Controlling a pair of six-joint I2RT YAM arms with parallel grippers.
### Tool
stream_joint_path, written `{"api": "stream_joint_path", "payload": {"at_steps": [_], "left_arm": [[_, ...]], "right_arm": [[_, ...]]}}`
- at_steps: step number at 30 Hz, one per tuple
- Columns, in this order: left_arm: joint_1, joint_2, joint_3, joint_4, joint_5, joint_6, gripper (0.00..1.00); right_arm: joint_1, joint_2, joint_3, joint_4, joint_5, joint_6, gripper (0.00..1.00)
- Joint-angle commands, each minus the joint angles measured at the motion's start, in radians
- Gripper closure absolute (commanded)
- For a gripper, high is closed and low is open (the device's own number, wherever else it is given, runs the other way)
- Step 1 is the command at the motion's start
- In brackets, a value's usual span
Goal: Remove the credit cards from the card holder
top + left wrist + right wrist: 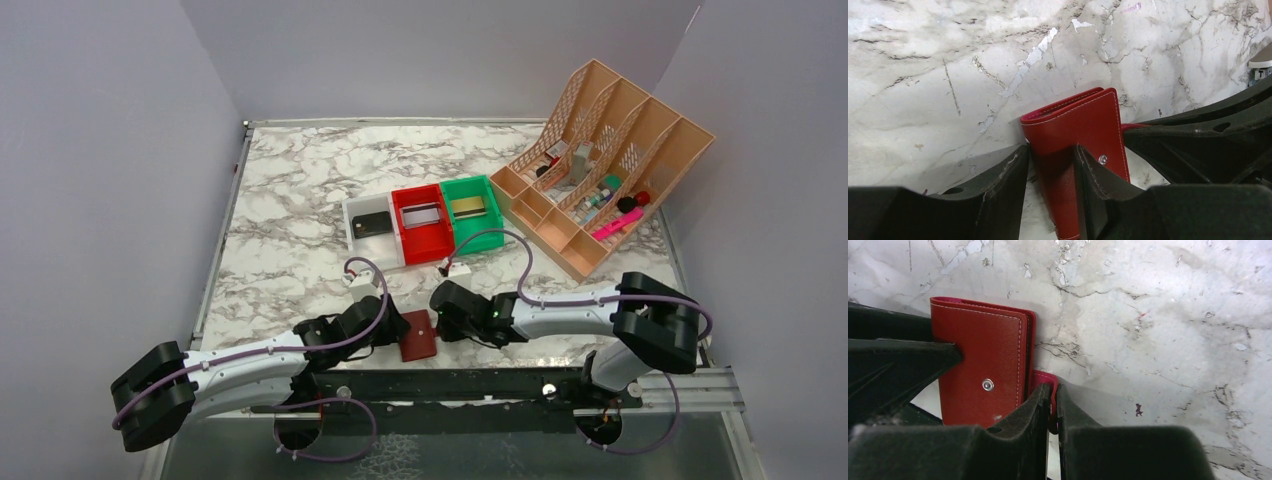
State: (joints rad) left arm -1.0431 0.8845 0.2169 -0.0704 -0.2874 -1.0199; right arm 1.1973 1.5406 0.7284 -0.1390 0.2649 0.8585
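The card holder (417,336) lies folded shut, dark-red side up, near the table's front edge between my two grippers. My left gripper (396,326) straddles its long edge (1083,125). The jaws stand open, with a strip of marble between the left finger (1008,170) and the leather. My right gripper (437,316) (1053,386) is shut on the pink-red flap (1044,377) sticking out beside the holder (983,350). One credit card lies in each bin: black (371,223), grey (421,215) and gold (472,207).
The white bin (352,212), red bin (405,238) and green bin (486,232) sit side by side mid-table. A peach slotted organizer (660,150) with small items stands at the back right. A metal rail (480,385) runs along the front edge.
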Motion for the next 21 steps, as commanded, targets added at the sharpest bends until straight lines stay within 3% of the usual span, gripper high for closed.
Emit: {"api": "stream_joint_path", "payload": {"at_steps": [1, 4, 9, 16, 21], "left_arm": [[-0.006, 0.0, 0.011, -0.07, 0.009, 0.022, 0.56], [-0.006, -0.008, 0.021, -0.09, -0.004, 0.023, 0.46], [-0.006, -0.023, 0.061, -0.137, -0.032, 0.041, 0.25], [-0.006, -0.045, 0.116, -0.187, -0.058, 0.053, 0.13], [-0.006, -0.089, 0.123, -0.23, -0.086, 0.031, 0.11]], "right_arm": [[0.001, -0.007, -0.002, 0.012, -0.006, 0.016, 0.91], [0.001, -0.027, 0.048, -0.117, 0.102, 0.024, 0.99], [0.001, -0.118, 0.061, -0.259, 0.219, 0.025, 0.99], [0.0, -0.296, -0.003, -0.148, 0.128, -0.009, 0.99], [0.001, -0.33, -0.019, -0.026, 0.027, -0.043, 0.98]]}}
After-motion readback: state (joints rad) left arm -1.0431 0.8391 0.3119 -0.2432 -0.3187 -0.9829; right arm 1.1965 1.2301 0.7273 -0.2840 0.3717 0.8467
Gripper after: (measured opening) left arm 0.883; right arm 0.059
